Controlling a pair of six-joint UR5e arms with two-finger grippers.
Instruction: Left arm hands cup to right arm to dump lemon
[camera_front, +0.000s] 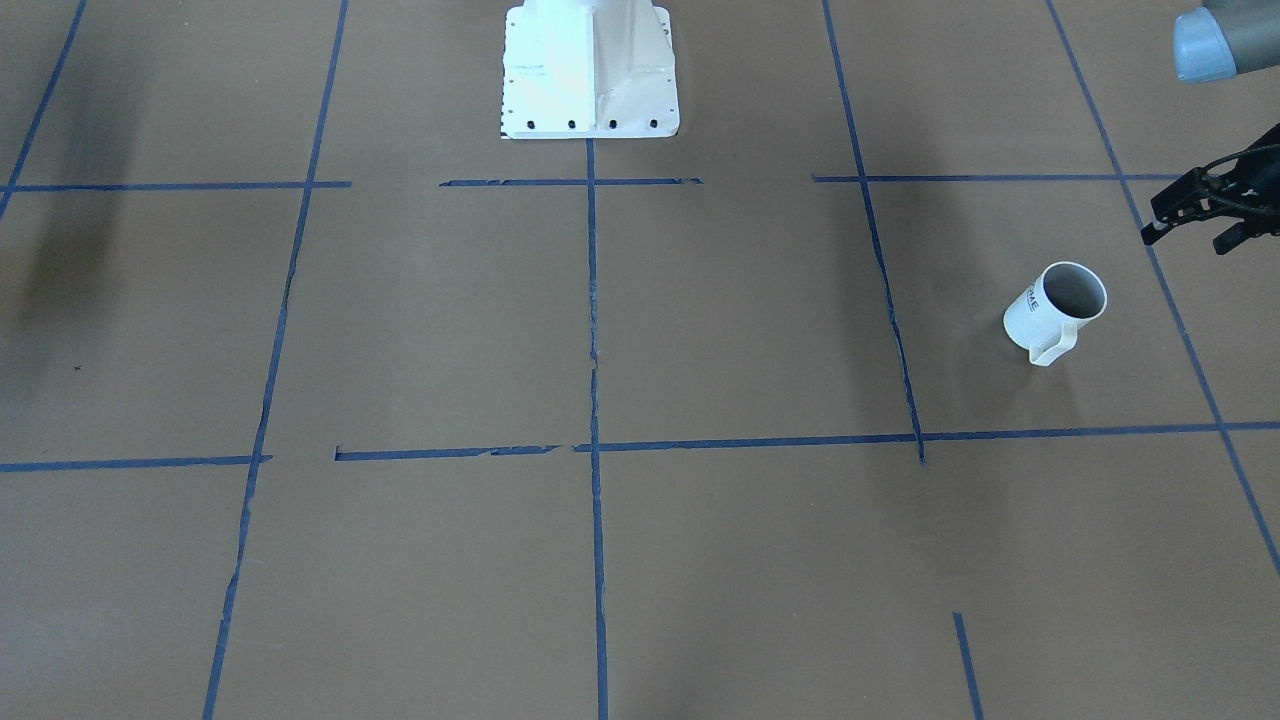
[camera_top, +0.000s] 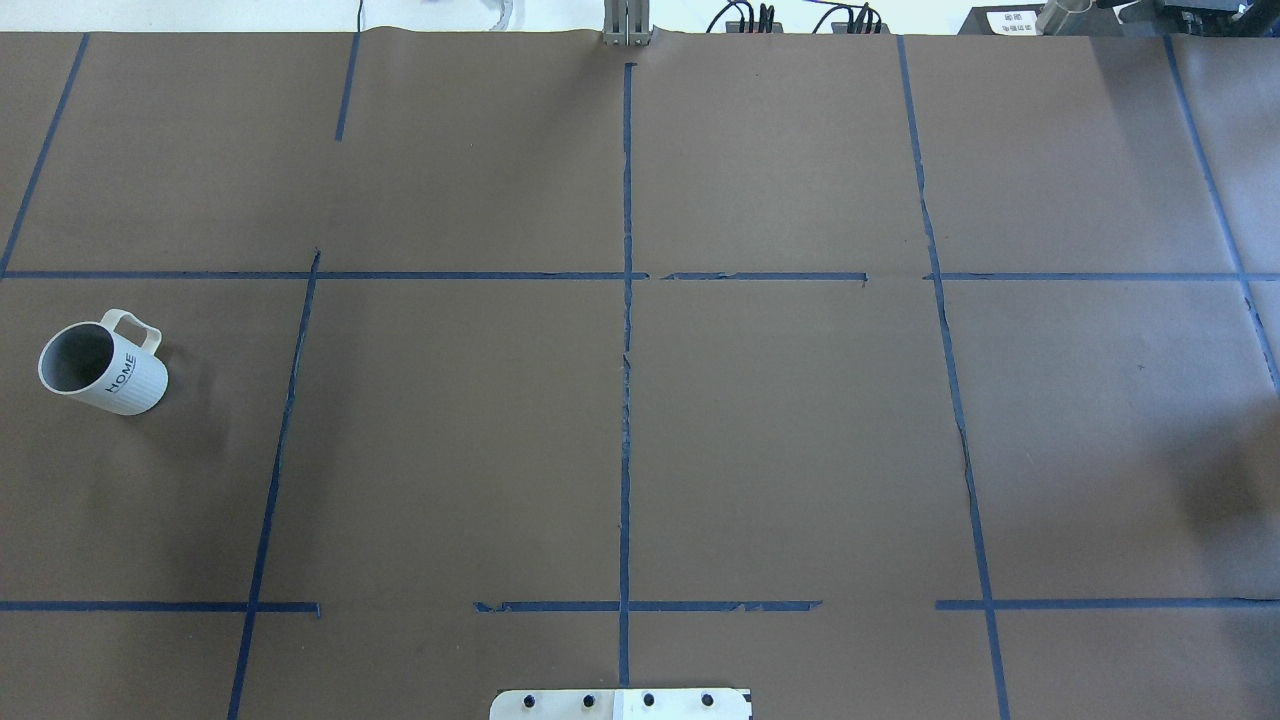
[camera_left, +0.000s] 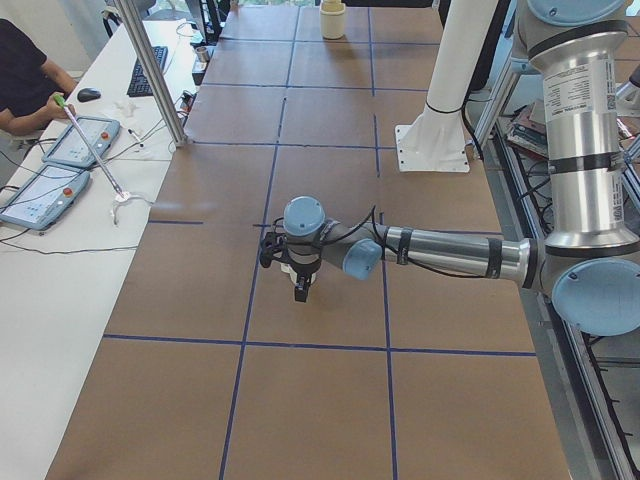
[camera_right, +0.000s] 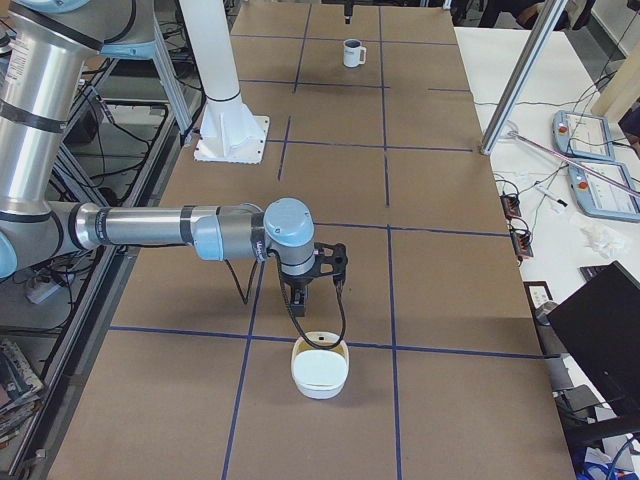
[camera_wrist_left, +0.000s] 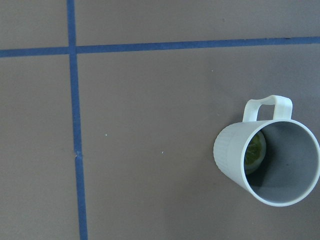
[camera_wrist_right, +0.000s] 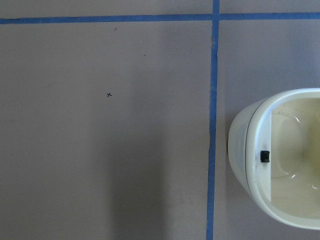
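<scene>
1. The lemon (camera_wrist_left: 255, 150) is mostly hidden. The left wrist view shows only a yellow-green sliver past the cup's inner wall. In the overhead and front views the cup's inside reads plain grey.
2. The cup (camera_top: 100, 368) stands upright on the surface (camera_top: 800, 450), in the square at the robot's far left. Its handle is turned away from the robot, "HOME" is printed on its side, and nothing touches it.
3. The left end effector (camera_front: 1185, 238) is cut off by the front view's right edge. Its two fingers stand apart and hold nothing. It is near the cup but clear of it, on the robot's side. The left arm (camera_left: 450, 250) reaches out low over the surface, and in that left-end view it partly hides the cup.
4. The white pedestal (camera_front: 590, 70) is cropped at the top of the front view.
5. The right arm (camera_right: 170, 228) shows only in the right-end view. The right end effector (camera_right: 303, 298) points down near a cream bowl (camera_right: 320, 372). Its fingers are apart. In the right wrist view the bowl is cut off at the edge, and a tiny black piece in front of it is too small to identify.
6. The surface is brown paper gridded with blue tape (camera_top: 626, 400), which is torn and gapped in places.
7. A white desk (camera_left: 60, 300) runs along the operators' side and carries teach pendants (camera_left: 80, 140). A person in black (camera_left: 25, 75) is half out of frame. A dark monitor (camera_right: 600, 320) stands at the right end.
</scene>
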